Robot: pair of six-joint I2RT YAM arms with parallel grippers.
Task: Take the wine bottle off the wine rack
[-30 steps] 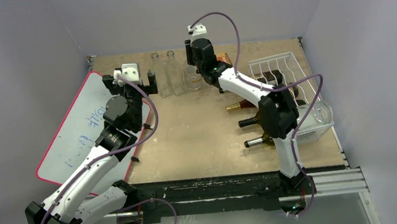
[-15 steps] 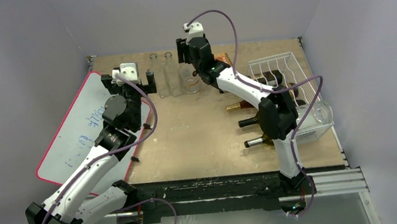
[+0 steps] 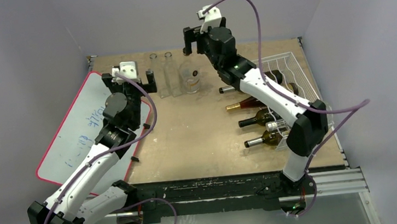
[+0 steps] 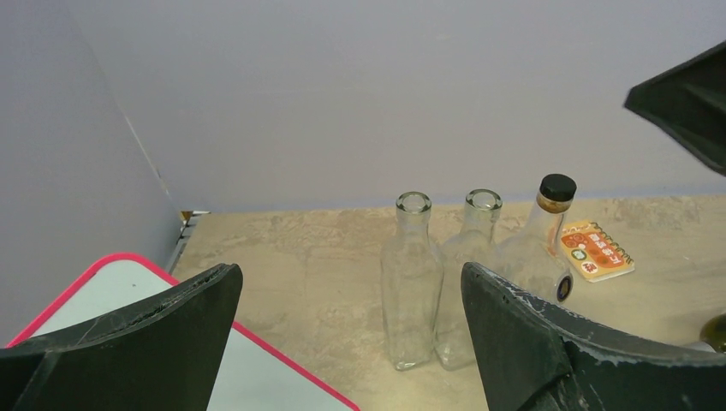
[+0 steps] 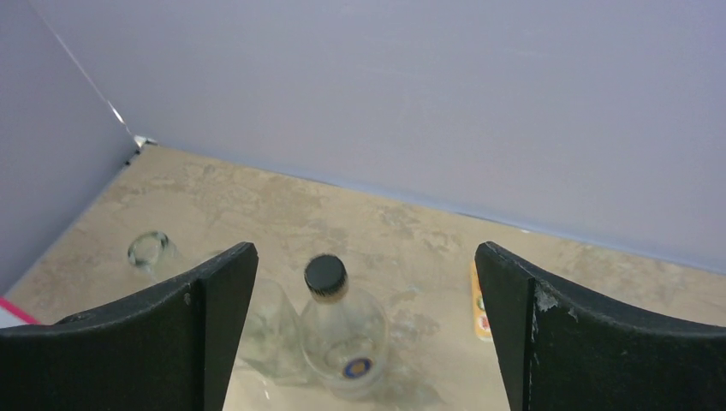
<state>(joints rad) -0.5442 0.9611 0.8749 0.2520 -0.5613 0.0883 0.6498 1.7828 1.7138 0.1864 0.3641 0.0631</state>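
Note:
The white wire wine rack stands at the right of the table. Several dark wine bottles lie in it, necks pointing left. A clear round bottle with a black cap stands upright on the table by itself, left of the rack. My right gripper hangs open just above it, touching nothing. My left gripper is open and empty at the whiteboard's far corner, facing the standing bottles.
Two open clear glass bottles stand just left of the capped one. A small orange notebook lies to the right of them. A red-edged whiteboard covers the table's left side. Grey walls close the back and sides.
My right gripper has opened, let go of the black-capped bottle and lifted up and back. Its elbow has swung right, uncovering the rack's bottles. The left arm has not moved.

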